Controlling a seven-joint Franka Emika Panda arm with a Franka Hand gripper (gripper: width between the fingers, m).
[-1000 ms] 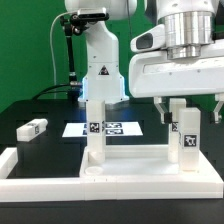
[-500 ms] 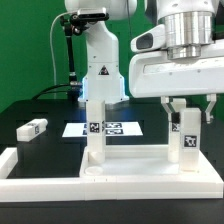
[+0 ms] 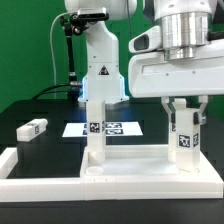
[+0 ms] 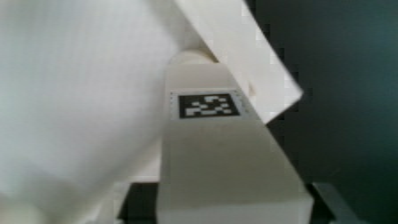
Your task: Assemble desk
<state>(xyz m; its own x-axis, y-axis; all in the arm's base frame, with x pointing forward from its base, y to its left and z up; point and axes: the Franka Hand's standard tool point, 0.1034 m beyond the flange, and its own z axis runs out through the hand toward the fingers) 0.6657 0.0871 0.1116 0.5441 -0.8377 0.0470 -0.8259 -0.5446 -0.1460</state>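
The arm hung over the near end of the black surface (image 3: 40,145), its pincer (image 3: 185,118) brought down around the top of one desk leg (image 3: 186,148). That leg stood upright on the exterior view's right, on the far right part of the top panel (image 3: 130,172), with its black-and-white tag facing the camera. One finger stood on each side of it, close against its sides and roughly halfway in. They were actually pressing on the leg, not only flanking it.

From the wrist, the same leg (image 4: 214,160) filled the middle of the picture, its tag (image 4: 212,106) near the upper end and the white panel spread out behind it.

The top panel lay flat on the surface at the front, rim upward. A second leg (image 3: 93,135) stood upright on it towards the exterior view's left, well apart from the first. A third leg (image 3: 32,128) lay on its side on the bare surface further left, away from the panel. The marker board (image 3: 75,130) lay flat behind the panel, partly hidden by the second leg as seen from the camera. The arm's white base (image 3: 100,65) rose behind it.
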